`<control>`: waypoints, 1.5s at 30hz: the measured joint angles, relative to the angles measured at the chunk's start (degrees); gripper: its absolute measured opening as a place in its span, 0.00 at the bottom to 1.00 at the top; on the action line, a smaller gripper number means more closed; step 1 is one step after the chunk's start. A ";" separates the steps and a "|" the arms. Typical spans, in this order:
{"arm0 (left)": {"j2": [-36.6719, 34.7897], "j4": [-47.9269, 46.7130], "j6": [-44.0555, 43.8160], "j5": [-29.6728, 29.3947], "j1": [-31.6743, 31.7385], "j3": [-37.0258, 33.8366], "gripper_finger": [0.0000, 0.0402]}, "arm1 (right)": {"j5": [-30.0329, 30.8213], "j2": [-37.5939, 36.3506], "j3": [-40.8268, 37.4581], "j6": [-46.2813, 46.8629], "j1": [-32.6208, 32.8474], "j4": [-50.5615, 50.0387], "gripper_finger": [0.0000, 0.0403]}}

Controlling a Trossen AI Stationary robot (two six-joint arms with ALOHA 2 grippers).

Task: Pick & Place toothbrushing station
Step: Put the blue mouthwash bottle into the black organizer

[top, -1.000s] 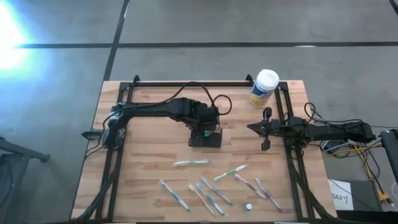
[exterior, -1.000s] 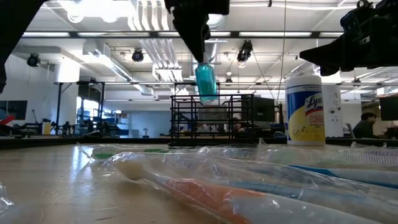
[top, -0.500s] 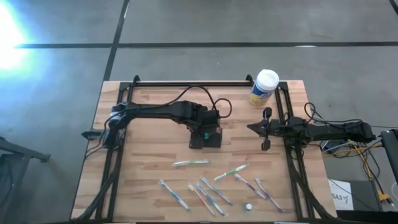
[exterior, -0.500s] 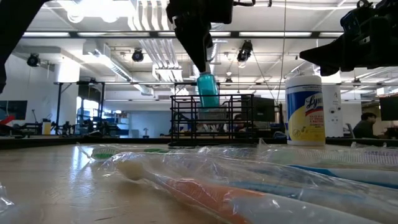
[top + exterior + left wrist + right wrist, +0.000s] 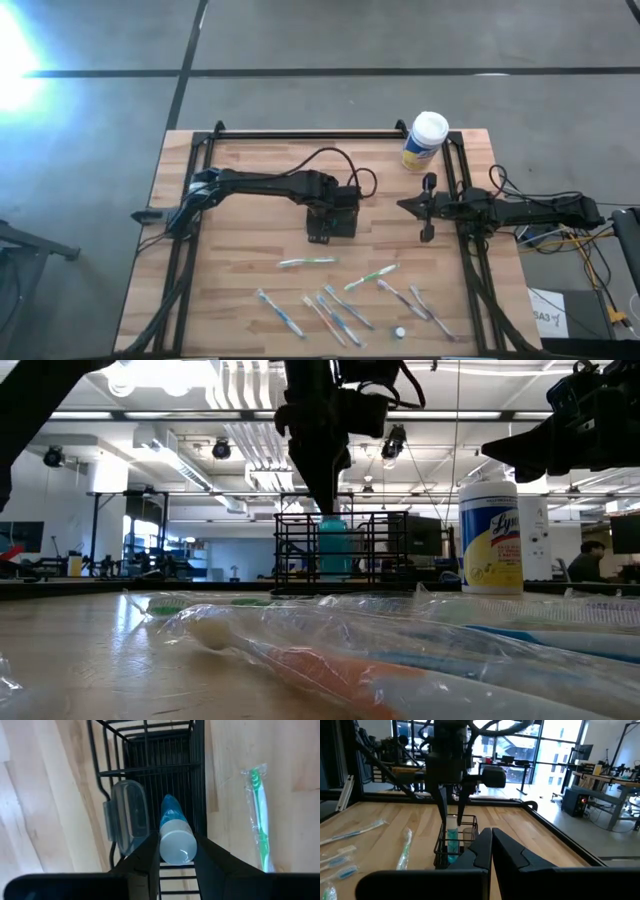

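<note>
The black mesh caddy (image 5: 333,225) stands mid-table on its base; it also shows in the low view (image 5: 345,550). My left gripper (image 5: 335,207) is directly above it, shut on a teal tube with a white cap (image 5: 176,840). The tube stands upright inside a caddy compartment (image 5: 333,545). A clear grey box (image 5: 127,815) sits in the neighbouring compartment. My right gripper (image 5: 404,205) waits shut, to the right of the caddy and above the table. My left gripper pinches the tube's white-capped upper end (image 5: 176,851) between its two fingers (image 5: 150,857). The fingers come from above, pointing down. The tube hangs upright below them, teal end down inside the caddy; whether it touches the caddy's bottom I cannot tell.
A white-capped, yellow-labelled canister (image 5: 424,140) stands at the far right. Several wrapped toothbrushes (image 5: 340,300) lie across the near half of the table, one green one (image 5: 257,815) beside the caddy. Black rails (image 5: 190,220) run along both table sides.
My left gripper has gone down over the caddy with the tube still in its fingers. The tube was above the caddy's rim a second ago and now stands inside a compartment, still upright.
</note>
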 joint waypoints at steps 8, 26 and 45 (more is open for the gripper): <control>2.17 -0.24 0.72 0.02 0.11 0.00 0.24 | -0.02 0.02 0.00 0.00 0.00 0.00 0.02; 2.19 0.27 0.05 0.17 0.24 1.33 0.48 | -0.07 0.02 0.00 0.00 0.02 0.00 0.02; -7.35 -4.98 1.30 12.31 0.23 10.74 0.39 | -0.09 0.02 0.00 0.02 0.02 0.00 0.02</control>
